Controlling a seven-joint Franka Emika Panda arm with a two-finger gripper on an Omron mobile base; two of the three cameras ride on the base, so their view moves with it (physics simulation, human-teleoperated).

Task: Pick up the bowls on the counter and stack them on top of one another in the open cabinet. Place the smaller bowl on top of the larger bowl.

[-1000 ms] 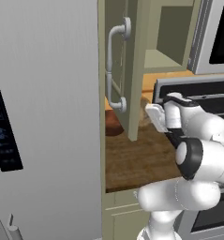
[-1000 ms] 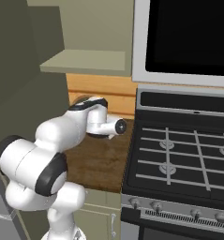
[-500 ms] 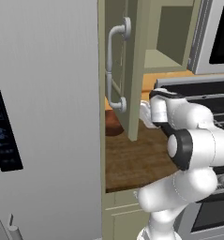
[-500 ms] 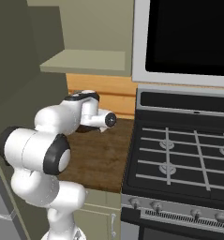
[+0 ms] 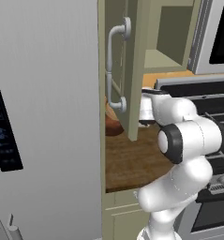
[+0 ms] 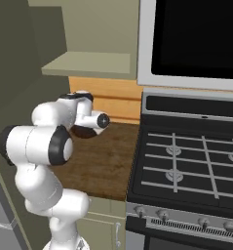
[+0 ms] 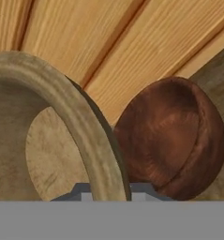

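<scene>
In the hand view the larger bowl (image 7: 62, 93), light tan, stands on edge right in front of the camera, and my gripper (image 7: 106, 190) is shut on its rim. Beyond it the smaller bowl (image 7: 172, 136), dark reddish-brown, lies against the wooden back wall. From the left base a part of the smaller bowl (image 5: 112, 124) shows on the counter (image 5: 132, 159) behind the open cabinet's door (image 5: 134, 70), which hides the fingers. My hand (image 6: 91, 119) hangs low over the counter (image 6: 103, 156), below the open cabinet's shelf (image 6: 88, 63).
A black gas stove (image 6: 186, 161) borders the counter on the right, with a microwave (image 6: 191, 39) above it. The grey fridge (image 5: 43, 117) walls off the left. The door's curved white handle (image 5: 114, 70) juts out close to my forearm.
The hand has swung left toward the back wall and behind the cabinet door, the elbow turning with it. The jaws have stayed shut.
</scene>
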